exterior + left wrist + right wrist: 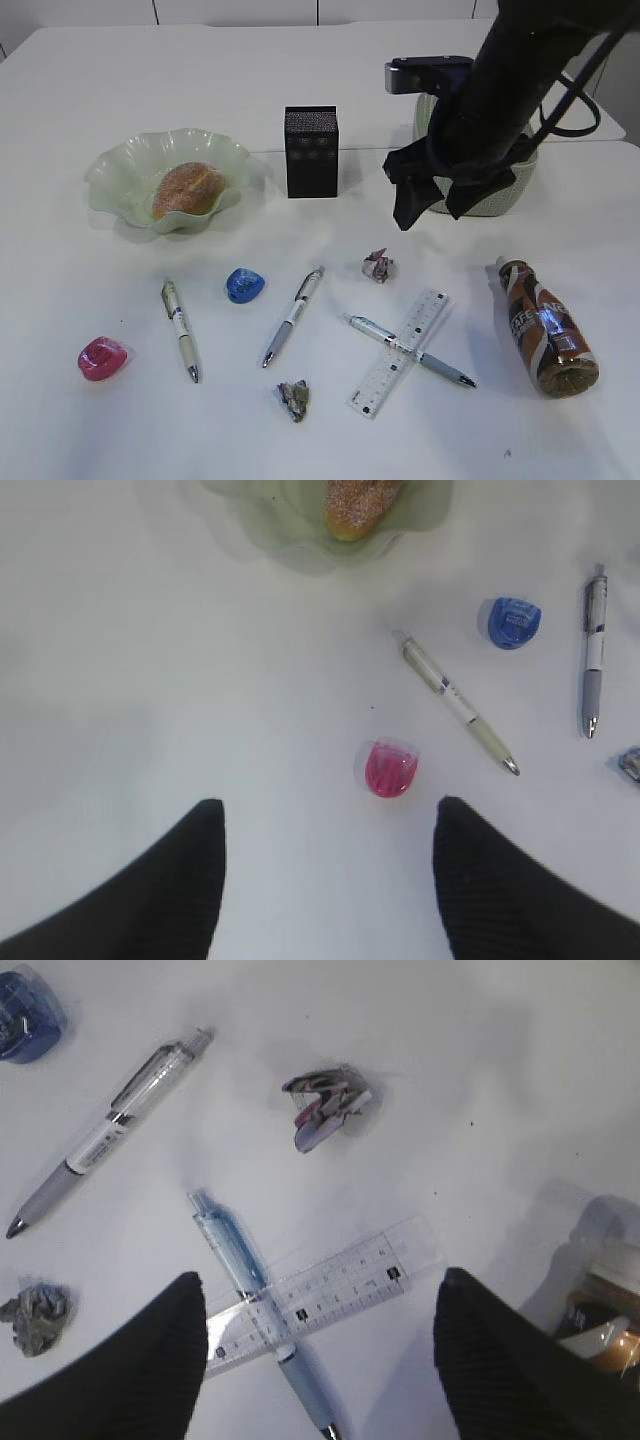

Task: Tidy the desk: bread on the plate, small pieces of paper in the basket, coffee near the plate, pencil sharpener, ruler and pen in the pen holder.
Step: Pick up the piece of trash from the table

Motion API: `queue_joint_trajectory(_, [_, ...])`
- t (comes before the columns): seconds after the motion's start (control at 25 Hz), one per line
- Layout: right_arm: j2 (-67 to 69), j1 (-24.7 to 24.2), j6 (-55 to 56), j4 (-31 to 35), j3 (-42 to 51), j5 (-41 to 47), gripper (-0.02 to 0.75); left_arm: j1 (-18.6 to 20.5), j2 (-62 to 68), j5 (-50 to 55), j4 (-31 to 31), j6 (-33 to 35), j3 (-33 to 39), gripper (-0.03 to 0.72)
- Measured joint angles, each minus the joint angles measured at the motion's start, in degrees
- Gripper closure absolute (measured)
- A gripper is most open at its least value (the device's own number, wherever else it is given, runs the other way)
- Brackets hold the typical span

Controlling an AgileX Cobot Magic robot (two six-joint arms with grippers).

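The bread (187, 190) lies on the green glass plate (110, 175). The black pen holder (311, 150) stands mid-table, and the white basket (500, 200) sits behind my right arm. My right gripper (435, 210) is open and empty, above a blue pen (230, 1250) crossed with the clear ruler (340, 1285). One paper ball (325, 1110) lies just beyond it, and another (294, 398) is near the front. My left gripper (330, 805) is open and empty, just short of the pink sharpener (389, 768). The blue sharpener (244, 285), two more pens (181, 329) (293, 316) and the coffee bottle (545, 326) lie on the table.
The coffee bottle lies on its side at the right, close to the ruler's far end. The white table has a seam behind the pen holder. The left arm does not show in the exterior view.
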Motion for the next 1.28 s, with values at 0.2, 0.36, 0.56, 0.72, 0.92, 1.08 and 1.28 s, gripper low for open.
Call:
queue_joint_trajectory(0.2, [5.94, 0.00, 0.00, 0.00, -6.47, 2.36, 0.187, 0.00, 0.00, 0.00, 0.20, 0.00, 0.03, 0.232])
queue_joint_trajectory(0.36, [9.21, 0.00, 1.06, 0.00, -9.42, 3.88, 0.187, 0.00, 0.00, 0.00, 0.20, 0.00, 0.03, 0.232])
queue_joint_trajectory(0.56, [13.48, 1.67, 8.53, -2.94, -13.87, 5.73, 0.187, 0.00, 0.00, -0.57, 0.34, 0.00, 0.03, 0.232])
queue_joint_trajectory(0.72, [14.97, 2.95, 11.53, -4.27, -15.15, 6.25, 0.187, 0.00, 0.00, -1.06, 0.34, 0.00, 0.03, 0.232])
queue_joint_trajectory(0.92, [15.67, 2.95, 12.41, -3.49, -15.53, 6.00, 0.186, 0.00, 0.11, -1.19, 0.38, 0.00, 0.03, 0.232])
queue_joint_trajectory(1.08, [15.80, 2.95, 12.41, -3.25, -15.53, 5.48, 0.187, 0.00, 0.11, -1.19, 0.38, 0.00, 0.03, 0.232])
queue_joint_trajectory(1.28, [15.80, 2.95, 15.00, -2.91, -15.53, 1.20, 0.187, 0.00, 0.11, -1.31, 0.38, 0.00, 0.03, 0.232])
